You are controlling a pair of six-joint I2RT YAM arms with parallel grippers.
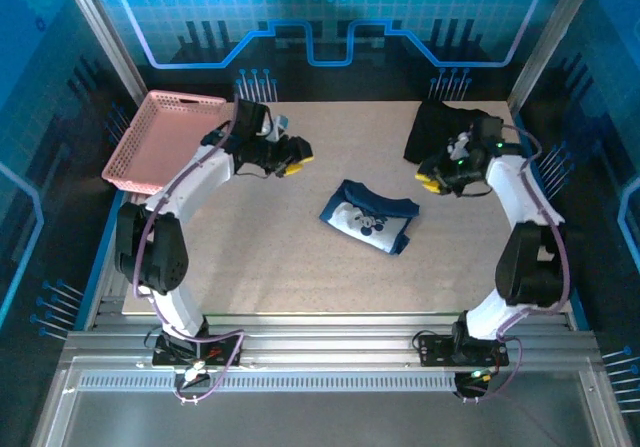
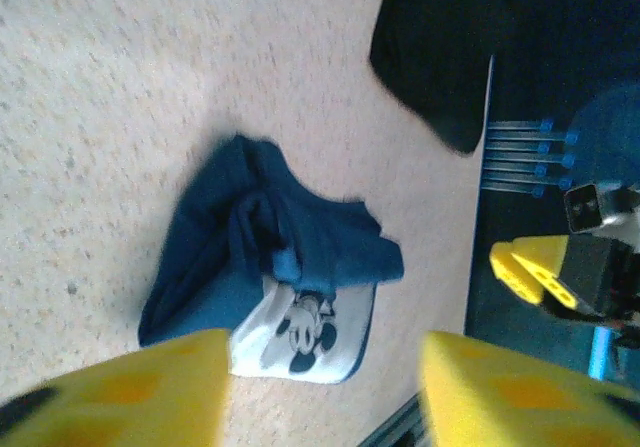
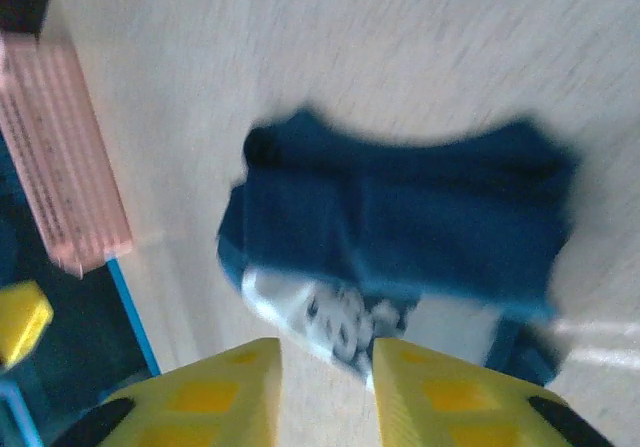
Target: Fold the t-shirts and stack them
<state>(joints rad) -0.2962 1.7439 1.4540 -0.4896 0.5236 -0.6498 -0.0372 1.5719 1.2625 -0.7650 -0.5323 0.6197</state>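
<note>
A navy t-shirt (image 1: 368, 217) with a white print lies loosely folded near the middle of the surface (image 1: 250, 257), well apart from the black t-shirt (image 1: 437, 127) by the far right corner. A pink basket (image 1: 160, 142) sits at the far left corner. The left hand (image 1: 296, 159) hangs between the basket and the navy t-shirt, and the right hand (image 1: 430, 179) hangs just beside the black t-shirt. Both point inward, clear of the navy t-shirt.
</note>
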